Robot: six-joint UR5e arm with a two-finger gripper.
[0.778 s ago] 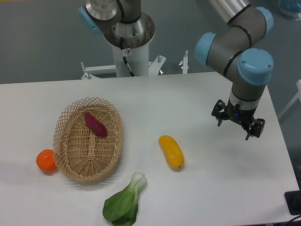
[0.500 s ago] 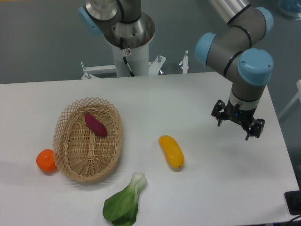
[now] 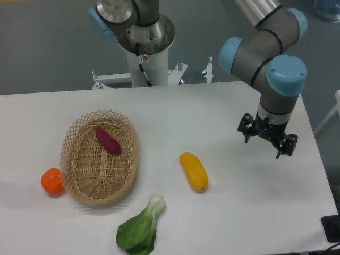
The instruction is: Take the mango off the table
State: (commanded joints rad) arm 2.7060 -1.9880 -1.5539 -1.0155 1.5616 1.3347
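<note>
Fixed camera, tool (image 3: 268, 141) spread wide, empty, well right of mango (image 3: 193, 171) on table (image 3: 212, 106)

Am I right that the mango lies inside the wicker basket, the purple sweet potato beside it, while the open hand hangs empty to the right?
Not quite. The camera view shows the mango lying on the bare table, right of the wicker basket; only the purple sweet potato lies inside. The rest holds: the hand hangs open and empty to the right.
</note>
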